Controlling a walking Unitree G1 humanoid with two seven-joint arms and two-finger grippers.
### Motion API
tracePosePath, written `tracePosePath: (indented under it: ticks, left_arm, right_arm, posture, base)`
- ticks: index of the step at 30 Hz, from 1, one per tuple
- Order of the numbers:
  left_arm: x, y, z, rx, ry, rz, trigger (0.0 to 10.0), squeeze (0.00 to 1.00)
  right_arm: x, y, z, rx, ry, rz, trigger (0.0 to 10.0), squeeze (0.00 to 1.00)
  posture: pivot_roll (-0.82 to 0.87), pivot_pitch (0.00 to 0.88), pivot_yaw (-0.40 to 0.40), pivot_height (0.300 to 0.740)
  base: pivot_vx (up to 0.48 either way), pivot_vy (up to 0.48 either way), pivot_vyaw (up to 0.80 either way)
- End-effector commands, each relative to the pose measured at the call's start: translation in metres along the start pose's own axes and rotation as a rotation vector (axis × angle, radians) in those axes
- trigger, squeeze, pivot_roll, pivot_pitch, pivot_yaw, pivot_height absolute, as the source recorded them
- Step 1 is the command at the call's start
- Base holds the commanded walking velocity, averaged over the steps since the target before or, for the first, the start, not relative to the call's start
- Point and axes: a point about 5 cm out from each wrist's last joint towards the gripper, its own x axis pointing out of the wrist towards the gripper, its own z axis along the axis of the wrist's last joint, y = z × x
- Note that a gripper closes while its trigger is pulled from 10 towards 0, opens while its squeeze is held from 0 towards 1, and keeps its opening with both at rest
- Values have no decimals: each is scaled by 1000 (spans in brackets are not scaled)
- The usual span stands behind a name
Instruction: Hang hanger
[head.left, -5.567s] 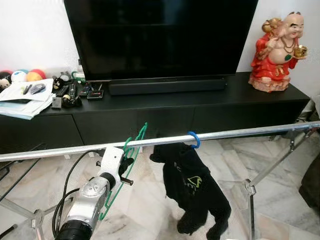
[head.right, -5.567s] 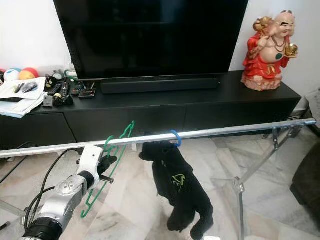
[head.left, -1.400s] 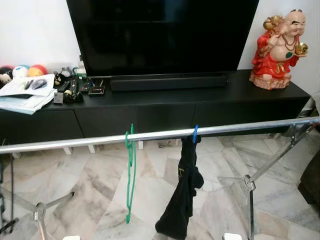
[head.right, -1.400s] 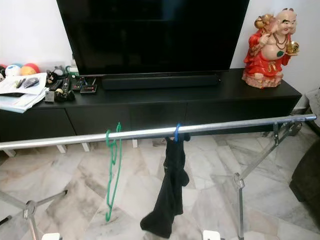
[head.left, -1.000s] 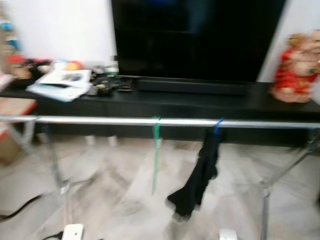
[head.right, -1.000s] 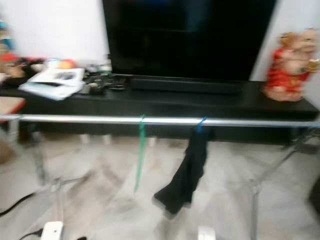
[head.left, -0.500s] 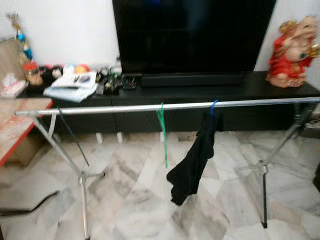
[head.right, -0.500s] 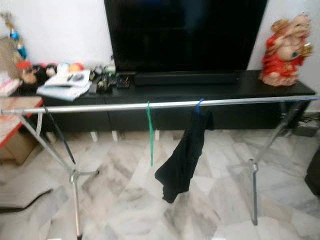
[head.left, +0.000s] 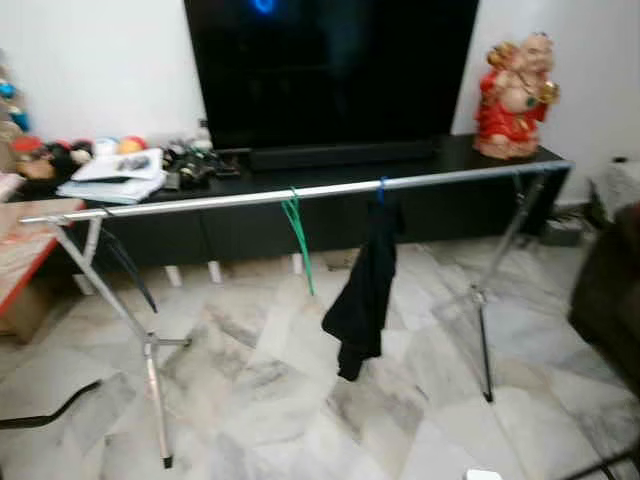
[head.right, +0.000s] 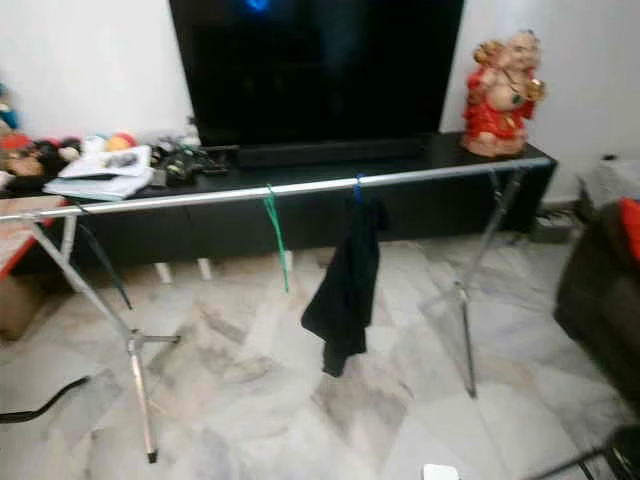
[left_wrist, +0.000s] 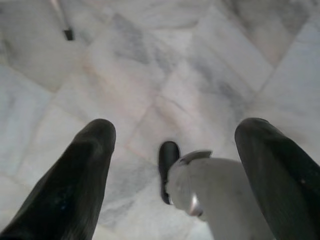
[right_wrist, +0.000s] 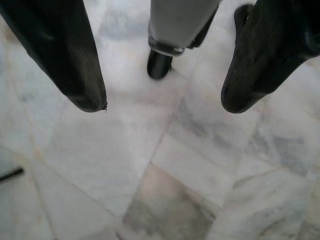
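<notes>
Green hanger (head.left: 297, 238) is hooked on the rail (head.left: 200, 200), beside the black garment (head.left: 365, 290).
Left gripper (left_wrist: 172, 175) and right gripper (right_wrist: 162, 102) are spread, empty, pointed at the floor; a visual check of the hook's seating is judged sufficient.

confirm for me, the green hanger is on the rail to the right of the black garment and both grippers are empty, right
Not quite. In the left eye view the green hanger hangs on the rail to the left of the black garment, not the right. The rest holds: the wrist views show the left gripper and right gripper open, with nothing between their fingers, above the marble floor.
</notes>
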Motion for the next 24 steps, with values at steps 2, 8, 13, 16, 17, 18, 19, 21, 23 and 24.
tracePosePath:
  ticks: [2,8,13,16,17,18,19,21,23,24]
  left_arm:
    - [-1,1,-2,-1,6,5,10000,0]
    - [0,0,-2,0,9,1,10000,0]
    - [0,-1,-2,17,11,-8,10000,0]
    - [0,-2,-1,41,10,-16,10000,0]
    - [0,-2,-2,48,16,-16,10000,0]
    - [0,-2,-2,42,17,-14,10000,0]
    - [0,-2,-2,38,17,-13,10000,0]
    - [0,-3,-3,21,20,-9,10000,0]
    - [0,-3,-3,18,19,-9,10000,0]
    - [0,-3,-3,21,19,-11,10000,0]
  right_arm:
    - [3,5,12,-5,-18,-2,10000,0]
    - [6,14,19,-8,-20,8,10000,0]
    - [6,15,20,-11,-18,8,10000,0]
    - [6,15,20,-13,-17,8,10000,0]
    - [6,13,18,-13,-15,6,10000,0]
    - [5,10,17,-12,-14,4,10000,0]
    - [5,9,16,-12,-13,2,10000,0]
    - [3,3,13,-11,-10,-3,10000,0]
    - [3,1,11,-11,-9,-5,10000,0]
    - [2,-1,10,-12,-8,-6,10000,0]
  posture:
    - [107,10,2,740]
    - [107,9,3,740]
    - [107,5,2,740]
    - [107,5,2,740]
    - [107,5,2,740]
    - [106,4,3,740]
    - [106,4,3,740]
    - [106,3,2,740]
    - [106,3,2,740]
    - [106,3,2,740]
  base:
    - [0,0,0]
    - [0,0,-619]
    - [0,0,-800]
    - [0,-299,-800]
    - [0,-480,-800]
    - [0,-472,-800]
    - [0,-472,-800]
    - [0,-236,-800]
    - [0,0,-800]
    - [0,0,-800]
